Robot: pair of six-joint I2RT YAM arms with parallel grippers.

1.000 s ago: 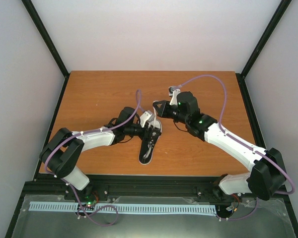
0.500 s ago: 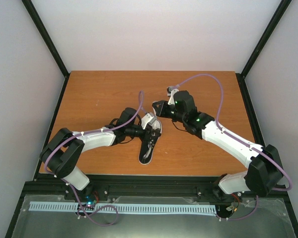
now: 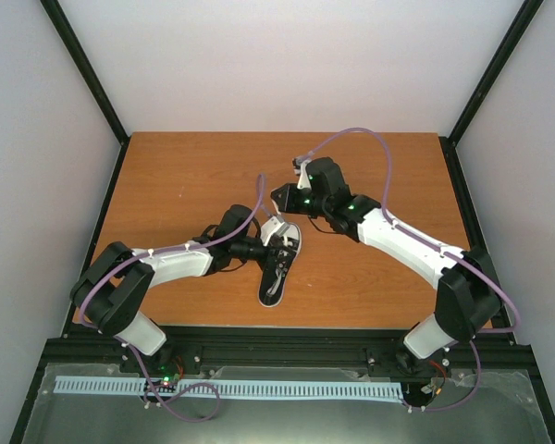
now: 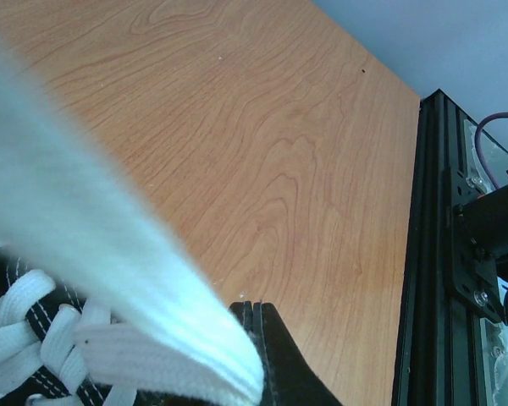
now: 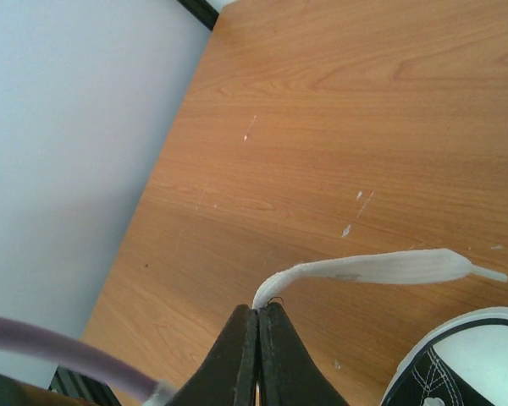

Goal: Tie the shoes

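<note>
The shoe [image 3: 276, 277] is a small black sneaker with white laces lying near the middle of the table, its white toe cap [image 5: 466, 355] pointing away from the arm bases. My left gripper [image 3: 282, 245] hangs over the laced front of the shoe [image 4: 34, 330]. Its jaws [image 4: 255, 306] are shut, and a white lace [image 4: 93, 245] runs blurred across the left wrist view from them. My right gripper [image 3: 277, 196] sits just beyond the toe. It is shut [image 5: 259, 308] on the other lace [image 5: 381, 266], which curls out of the tips and trails right to its free end.
The wooden table [image 3: 194, 176] has white walls on three sides. A black frame rail [image 4: 432, 254] runs along the table's edge. Purple cables [image 3: 351, 134] loop above both arms.
My left gripper has closed its jaws over the shoe's laces. The right arm has moved slightly left, carrying its lace end along.
</note>
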